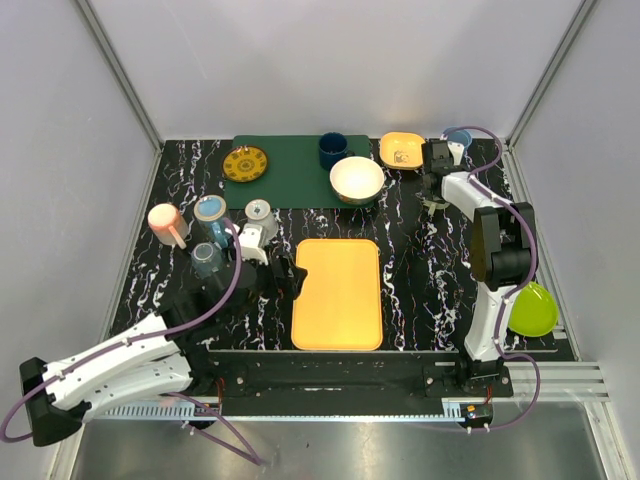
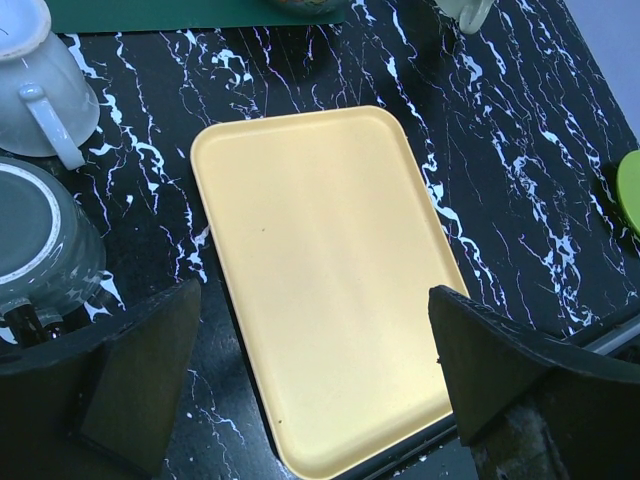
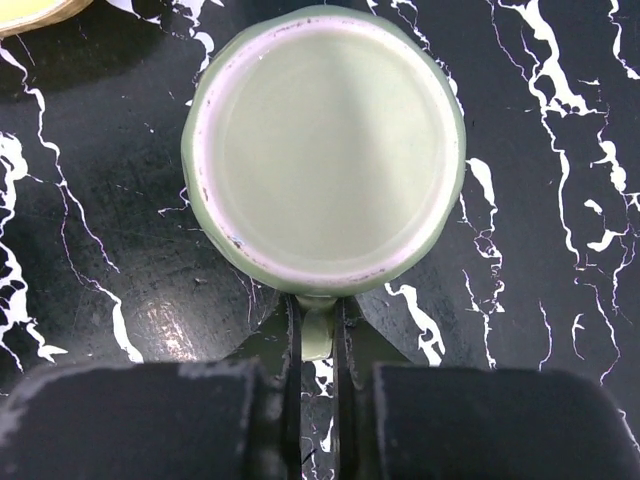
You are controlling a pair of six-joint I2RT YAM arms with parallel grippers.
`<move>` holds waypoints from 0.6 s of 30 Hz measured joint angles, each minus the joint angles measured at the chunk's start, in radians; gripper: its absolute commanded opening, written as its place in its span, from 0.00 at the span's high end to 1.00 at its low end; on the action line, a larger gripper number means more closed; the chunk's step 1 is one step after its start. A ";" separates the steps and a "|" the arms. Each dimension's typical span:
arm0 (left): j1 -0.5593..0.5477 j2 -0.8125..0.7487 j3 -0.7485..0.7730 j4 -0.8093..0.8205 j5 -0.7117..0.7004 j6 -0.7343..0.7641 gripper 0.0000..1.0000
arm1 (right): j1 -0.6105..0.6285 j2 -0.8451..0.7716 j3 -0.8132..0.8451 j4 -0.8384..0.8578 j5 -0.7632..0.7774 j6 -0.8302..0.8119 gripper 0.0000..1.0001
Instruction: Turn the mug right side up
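A pale green mug [image 3: 325,150] stands upside down on the black marbled table, its flat base facing up in the right wrist view. My right gripper [image 3: 318,322] is shut on the mug's handle [image 3: 318,338], which sits pinched between the two fingers. In the top view this gripper [image 1: 435,203] is at the back right of the table and covers most of the mug. My left gripper [image 2: 315,340] hangs open over the left edge of the yellow tray [image 2: 330,270], holding nothing.
The yellow tray [image 1: 337,292] lies mid-table. A green mat [image 1: 290,178] at the back carries a yellow plate [image 1: 245,163], a dark blue mug [image 1: 332,150] and a white bowl [image 1: 357,179]. Several cups [image 1: 210,235] crowd the left. A lime bowl [image 1: 533,310] sits far right.
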 measured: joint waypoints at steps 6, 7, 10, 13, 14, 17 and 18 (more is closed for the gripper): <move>0.000 0.014 0.000 0.005 0.002 -0.005 0.01 | -0.002 -0.026 -0.042 0.026 -0.010 0.014 1.00; 0.001 0.016 0.000 0.010 0.002 -0.008 0.01 | -0.002 -0.039 -0.058 0.027 -0.017 0.017 1.00; 0.001 0.026 0.000 0.027 0.002 -0.018 0.01 | -0.002 -0.095 -0.117 0.022 -0.034 0.040 1.00; 0.001 0.037 0.000 0.048 0.001 -0.031 0.01 | -0.002 -0.169 -0.188 0.016 -0.065 0.068 1.00; 0.001 0.043 0.000 0.056 0.001 -0.036 0.01 | -0.002 -0.204 -0.217 0.010 -0.078 0.079 1.00; 0.002 0.064 0.000 0.088 0.002 -0.052 0.01 | -0.002 -0.322 -0.290 -0.013 -0.113 0.112 1.00; 0.003 0.076 0.000 0.103 0.005 -0.058 0.01 | -0.002 -0.373 -0.309 -0.024 -0.129 0.124 1.00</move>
